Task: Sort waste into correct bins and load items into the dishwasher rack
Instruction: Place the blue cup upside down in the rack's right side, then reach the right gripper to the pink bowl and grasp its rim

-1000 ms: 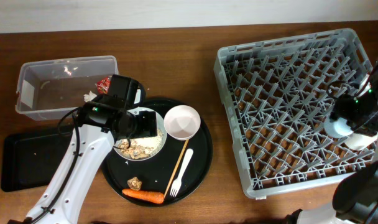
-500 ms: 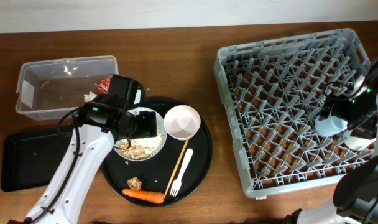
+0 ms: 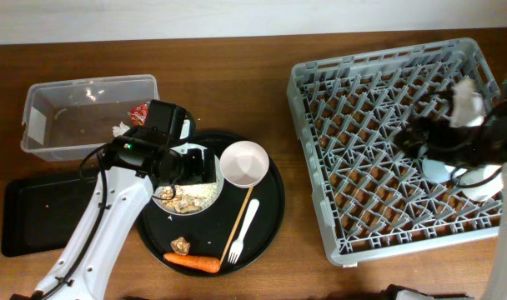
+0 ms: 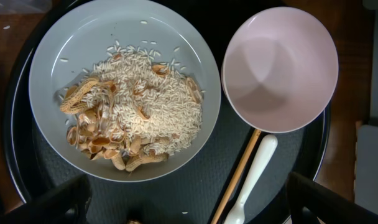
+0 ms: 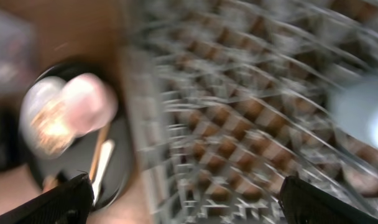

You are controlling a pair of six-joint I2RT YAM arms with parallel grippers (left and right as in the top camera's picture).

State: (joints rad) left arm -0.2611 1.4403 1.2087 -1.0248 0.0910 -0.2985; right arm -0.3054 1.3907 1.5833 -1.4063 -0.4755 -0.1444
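Blurring smears the right wrist view; dishwasher rack [image 5: 239, 124] barely legible.

Round tray [image 3: 270, 204] left of dishwasher rack [image 3: 362, 167]

Bare table [image 3: 224, 83] lies open between the clear tub [image 3: 70, 125] and the dishwasher rack [image 3: 353, 183]; only a narrow strip separates the rack from the round black tray [image 3: 270, 208]. On that tray the pale green bowl [image 4: 83, 50], small pink bowl [image 4: 279, 62], chopsticks [image 4: 237, 174], fork [image 4: 254, 174], carrot [image 3: 193, 262] and brown lump [image 3: 181, 245] sit close together, leaving little passage. The left arm [image 3: 101, 225] overhangs the shallow black tray's [image 3: 37, 217] right end. The right arm [image 3: 487, 137], small blue cup [image 3: 437, 171] and cream cup [image 3: 484, 182] obstruct the rack's right side.
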